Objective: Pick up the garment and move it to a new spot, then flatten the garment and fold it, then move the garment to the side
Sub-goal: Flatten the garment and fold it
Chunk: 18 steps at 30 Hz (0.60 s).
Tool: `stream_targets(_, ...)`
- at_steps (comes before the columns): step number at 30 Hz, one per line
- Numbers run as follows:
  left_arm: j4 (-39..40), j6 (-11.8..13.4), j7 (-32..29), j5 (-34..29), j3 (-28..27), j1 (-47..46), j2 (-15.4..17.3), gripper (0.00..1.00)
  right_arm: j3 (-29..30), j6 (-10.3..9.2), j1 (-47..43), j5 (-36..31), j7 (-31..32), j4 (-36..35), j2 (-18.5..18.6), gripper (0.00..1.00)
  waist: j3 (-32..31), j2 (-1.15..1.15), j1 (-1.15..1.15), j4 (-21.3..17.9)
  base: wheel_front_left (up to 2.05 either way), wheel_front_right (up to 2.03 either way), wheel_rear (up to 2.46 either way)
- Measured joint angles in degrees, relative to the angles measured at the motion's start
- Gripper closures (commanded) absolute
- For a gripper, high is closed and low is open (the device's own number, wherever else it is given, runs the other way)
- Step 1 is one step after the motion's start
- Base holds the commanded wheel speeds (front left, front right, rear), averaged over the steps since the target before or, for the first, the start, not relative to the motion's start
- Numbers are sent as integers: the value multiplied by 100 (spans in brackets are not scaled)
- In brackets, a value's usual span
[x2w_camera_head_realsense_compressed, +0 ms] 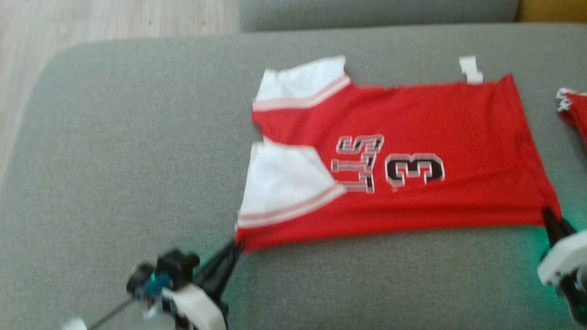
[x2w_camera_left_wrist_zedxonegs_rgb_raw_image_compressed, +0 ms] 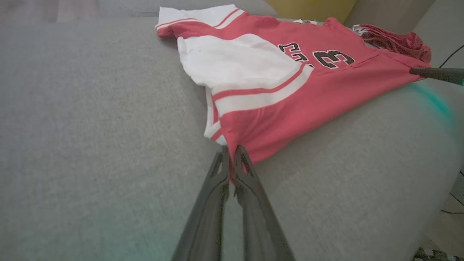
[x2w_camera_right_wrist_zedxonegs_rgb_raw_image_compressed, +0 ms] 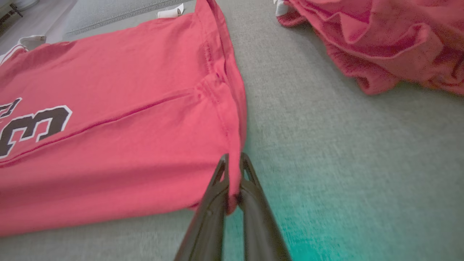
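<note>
Our left claw [x2w_camera_left_wrist_zedxonegs_rgb_raw_image_compressed: 231, 150] is pressed together on a tuck of cloth at the near sleeve-end corner of the red short-sleeved jersey with white sleeves and a black number three [x2w_camera_head_realsense_compressed: 412, 123]. Our right claw [x2w_camera_right_wrist_zedxonegs_rgb_raw_image_compressed: 233, 157] is closed in the same way and pinches the near hem corner. The jersey spreads away ahead of both claws and lies largely flat on the grey fabric sofa cushion [x2w_camera_head_realsense_compressed: 114, 137], with its near long edge running from one claw to the other. A crumpled heap of red cloth [x2w_camera_right_wrist_zedxonegs_rgb_raw_image_compressed: 380, 43] sits beyond the right claw and to its outer side, apart from the jersey. We judge that the flattening is about done but is still the step in hand, since both near corners are gripped and the body is laid out. The next move calls for finishing the flattening pull on the two corners, keeping the edge between the claws taut. We would then open both claws and let go of the near edge. The right claw should stay short of the heap, and neither pinch should let go until the cloth is laid down.
</note>
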State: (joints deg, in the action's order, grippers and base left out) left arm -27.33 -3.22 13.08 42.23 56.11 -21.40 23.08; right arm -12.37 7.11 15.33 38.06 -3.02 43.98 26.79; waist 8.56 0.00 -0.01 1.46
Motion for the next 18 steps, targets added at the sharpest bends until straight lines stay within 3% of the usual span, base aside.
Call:
stream_targets(11, 1332, 672, -397, 319, 157, 1276, 461, 100, 129, 0, -1233, 125, 11, -543, 151, 100, -369, 0, 0, -67, 0, 0, 0)
stream_targets(12, 1418, 692, -434, 327, 157, 1310, 485, 100, 165, 0, -1294, 125, 30, -593, 151, 92, -349, 0, 0, -69, 0, 0, 0)
stream_targets(13, 1493, 735, -454, 360, 157, 1330, 504, 100, 200, 0, -1327, 125, 71, -638, 151, 56, -324, 0, 0, -71, 0, 0, 0)
stream_targets(14, 1535, 757, -478, 379, 155, 1332, 513, 100, 235, 0, -1351, 124, 87, -688, 151, 0, -297, 0, 0, -73, 0, 0, 0)
stream_targets(15, 1574, 781, -525, 379, 153, 1329, 516, 81, 292, 0, -1361, 98, 97, -734, 149, 0, -267, 0, 1, -73, 0, 0, 0)
stream_targets(16, 1626, 793, -567, 388, 151, 1324, 520, 0, 361, 0, -1360, 43, 91, -771, 149, 0, -238, 0, 1, -71, 0, 0, 0)
stream_targets(18, 1735, 812, -650, 428, 134, 1301, 535, 0, 488, 0, -1360, -57, 48, -866, 155, 0, -179, 0, 1, -68, 0, 0, 0)
